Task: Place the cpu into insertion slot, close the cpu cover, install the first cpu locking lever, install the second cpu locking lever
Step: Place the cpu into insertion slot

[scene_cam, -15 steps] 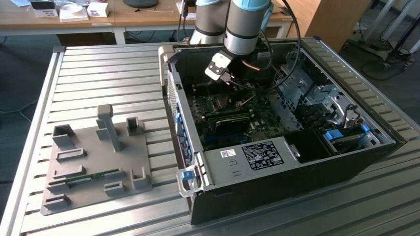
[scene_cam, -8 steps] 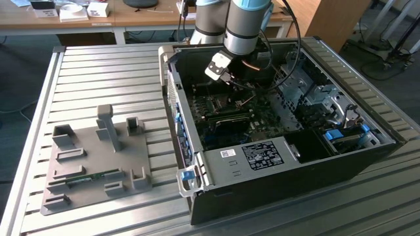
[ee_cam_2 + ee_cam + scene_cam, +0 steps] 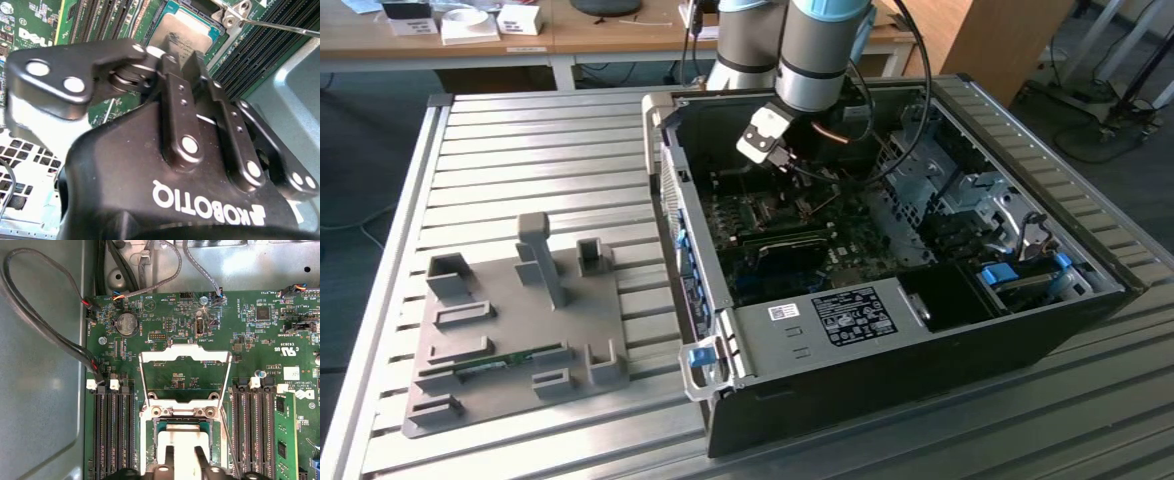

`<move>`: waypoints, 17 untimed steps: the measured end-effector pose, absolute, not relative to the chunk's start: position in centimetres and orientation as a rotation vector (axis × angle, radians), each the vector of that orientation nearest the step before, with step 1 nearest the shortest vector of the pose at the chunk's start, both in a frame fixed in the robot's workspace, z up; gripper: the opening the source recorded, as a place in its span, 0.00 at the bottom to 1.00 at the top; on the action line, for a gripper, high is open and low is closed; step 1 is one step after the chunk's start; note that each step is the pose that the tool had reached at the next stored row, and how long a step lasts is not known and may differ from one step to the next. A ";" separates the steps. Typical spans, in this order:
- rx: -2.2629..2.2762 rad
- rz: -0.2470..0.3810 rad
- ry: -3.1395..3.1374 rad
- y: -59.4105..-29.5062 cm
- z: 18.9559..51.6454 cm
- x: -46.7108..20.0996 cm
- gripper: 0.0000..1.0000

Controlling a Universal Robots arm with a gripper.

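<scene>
- Reading the exterior view as a clock face, a ribbed metal tabletop [image 3: 534, 140] spans the scene. At eight o'clock, on the exterior view's left, a grey fixture plate [image 3: 487, 285] sits on it. A green memory stick [image 3: 494, 362] lies in one of its grooves.
- From the centre out to four o'clock stands an open black computer case [image 3: 921, 370], its inside facing up.
- At twelve o'clock my arm reaches into the case. My hand [image 3: 781, 150] hangs low over the board, near the case's far wall.
- At three o'clock from my hand, inside the case, sits a grey drive cage [image 3: 947, 190].
- In the first wrist view the green motherboard [image 3: 165, 315] lies below me. The cpu [image 3: 185, 436] rests flat in the insertion slot [image 3: 160, 440], pale silver top up, directly under my hand [image 3: 185, 460].
- The slot sits between two banks of long black memory slots [image 3: 112, 430].
- The cpu cover [image 3: 185, 356] is swung open, away from the slot on its hinge. Bare board shows through its square window.
- In the second wrist view the cpu [image 3: 185, 30] shows just past my hand [image 3: 177, 55]. A thin locking lever [image 3: 280, 26] slants past the slot's corner.
- My hand is partly open, not clamped on anything.
</scene>
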State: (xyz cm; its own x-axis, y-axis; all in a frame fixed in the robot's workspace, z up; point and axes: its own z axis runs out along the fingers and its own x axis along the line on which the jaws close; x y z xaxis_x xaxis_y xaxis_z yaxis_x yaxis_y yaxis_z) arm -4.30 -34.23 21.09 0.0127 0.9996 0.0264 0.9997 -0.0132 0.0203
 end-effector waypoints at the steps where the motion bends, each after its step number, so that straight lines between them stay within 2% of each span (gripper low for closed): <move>1: -2.233 -0.052 -2.204 -34.2 21.1 -4.3 0.29; 4: -2.233 -0.052 -2.204 -34.2 21.1 -4.3 0.12; 17: -2.234 -0.061 -2.211 -34.2 20.9 -4.3 0.11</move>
